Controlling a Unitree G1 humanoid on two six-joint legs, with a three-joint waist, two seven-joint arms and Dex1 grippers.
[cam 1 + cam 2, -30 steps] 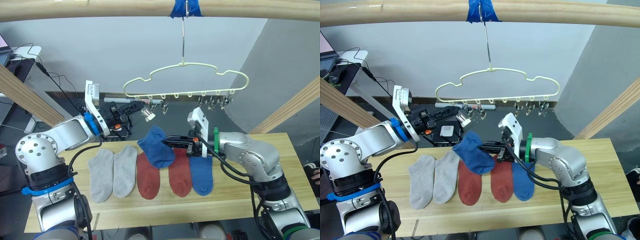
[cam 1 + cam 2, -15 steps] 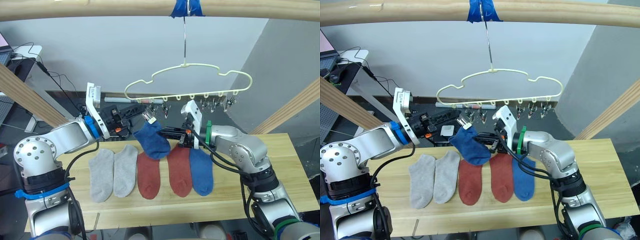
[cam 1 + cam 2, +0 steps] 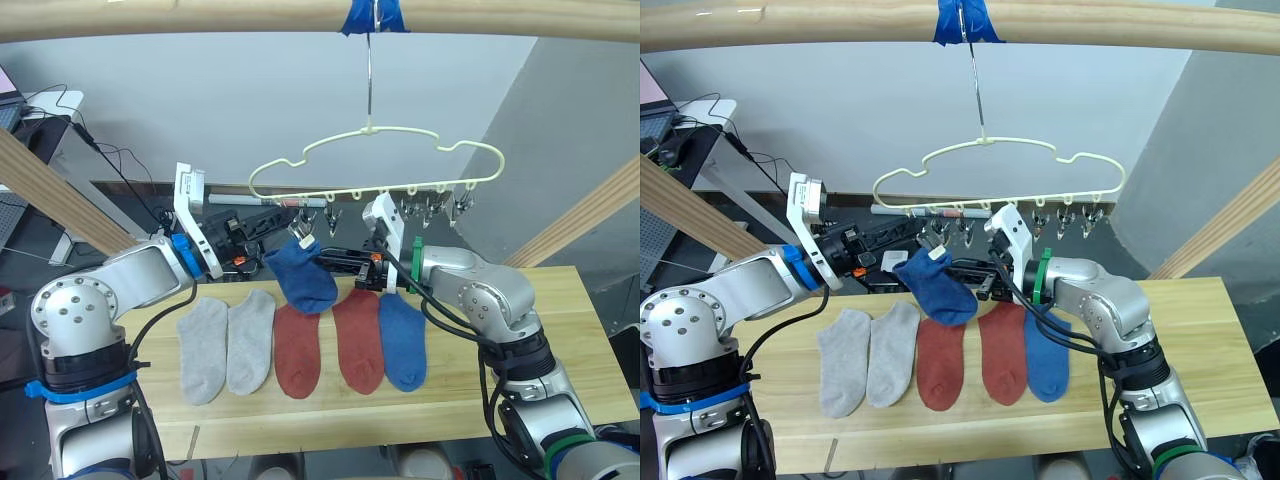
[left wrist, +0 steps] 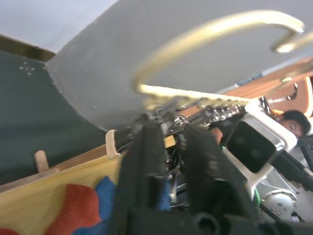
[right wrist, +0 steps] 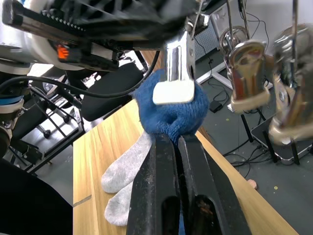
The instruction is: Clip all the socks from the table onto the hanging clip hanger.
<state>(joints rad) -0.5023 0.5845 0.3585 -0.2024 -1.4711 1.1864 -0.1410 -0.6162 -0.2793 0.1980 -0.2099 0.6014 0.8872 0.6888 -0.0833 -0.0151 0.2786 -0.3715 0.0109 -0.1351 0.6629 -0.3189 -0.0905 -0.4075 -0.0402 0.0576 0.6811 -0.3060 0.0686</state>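
The right gripper (image 5: 173,142) has its two fingers pinched together on the cuff of a blue sock (image 3: 303,279), holding it up off the table (image 3: 560,330) so the toe hangs above the row's middle. Up top, the left gripper (image 3: 290,228) is easing off one metal clip (image 5: 175,73) near the left end of the clip hanger (image 3: 400,160); that clip's pale pad sits right at the bunched blue knit.

This looks like the feeding step: cuff into the clip. Doing it well means nudging the cuff's edge deep between the clip's halves before the left fingers ease off, and keeping the hanger steady, since it swings freely on its hook. Release the clip first, then the sock, so the knit doesn't slip out. Whether the cuff is already inside the clip, I can't tell.

Five socks lie side by side on the table, toward its left half: two grey socks (image 3: 225,345), two red socks (image 3: 328,345), and a second blue sock (image 3: 403,342) at the right end of the row.
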